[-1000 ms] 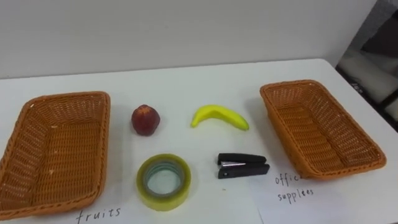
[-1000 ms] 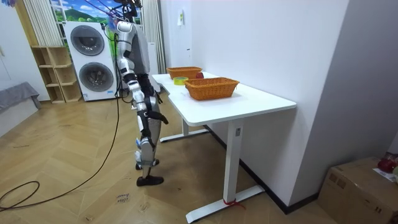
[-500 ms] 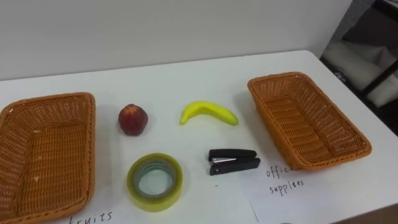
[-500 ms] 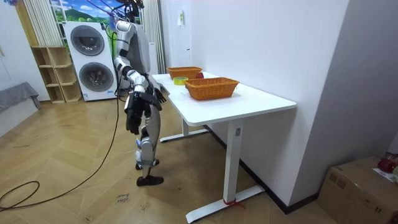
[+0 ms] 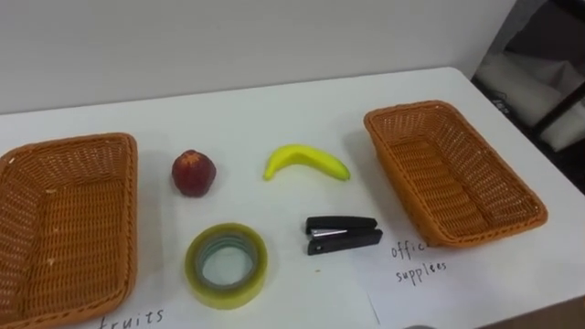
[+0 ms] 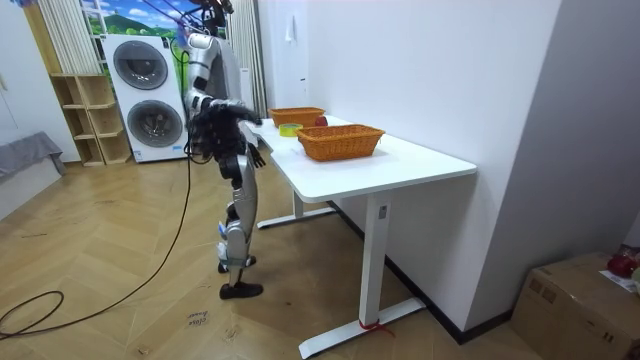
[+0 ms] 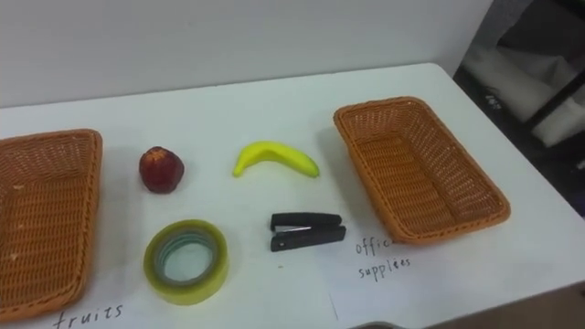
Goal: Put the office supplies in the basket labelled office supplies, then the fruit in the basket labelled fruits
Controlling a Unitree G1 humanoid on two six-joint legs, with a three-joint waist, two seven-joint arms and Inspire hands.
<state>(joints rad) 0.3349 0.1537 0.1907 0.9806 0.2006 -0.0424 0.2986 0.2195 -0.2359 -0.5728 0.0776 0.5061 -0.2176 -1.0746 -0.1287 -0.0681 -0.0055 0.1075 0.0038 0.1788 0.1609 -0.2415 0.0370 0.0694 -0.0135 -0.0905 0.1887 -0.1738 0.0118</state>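
On the white table (image 5: 274, 119) lie a red peach (image 5: 194, 173), a yellow banana (image 5: 306, 163), a roll of yellowish tape (image 5: 228, 297) and a black stapler (image 5: 343, 234), all between two woven baskets. The left basket (image 5: 128, 210) holds nothing, with a handwritten "fruits" note (image 5: 132, 320) by it. The right basket (image 5: 448, 169) also holds nothing, with an "office supplies" note (image 5: 416, 260) in front. In the room view I stand at the table's long side, my right hand (image 6: 207, 135) lifted to about table height and blurred.
The table's right edge drops off just past the right basket, with dark furniture (image 5: 548, 82) beyond it. A wall backs the table. Behind me in the room view stand washing machines (image 6: 150, 95) and a shelf (image 6: 85, 120).
My right arm has swung up from hanging beside my leg to about table height. The eye view shifted a little to the right; the things on the table have not moved.
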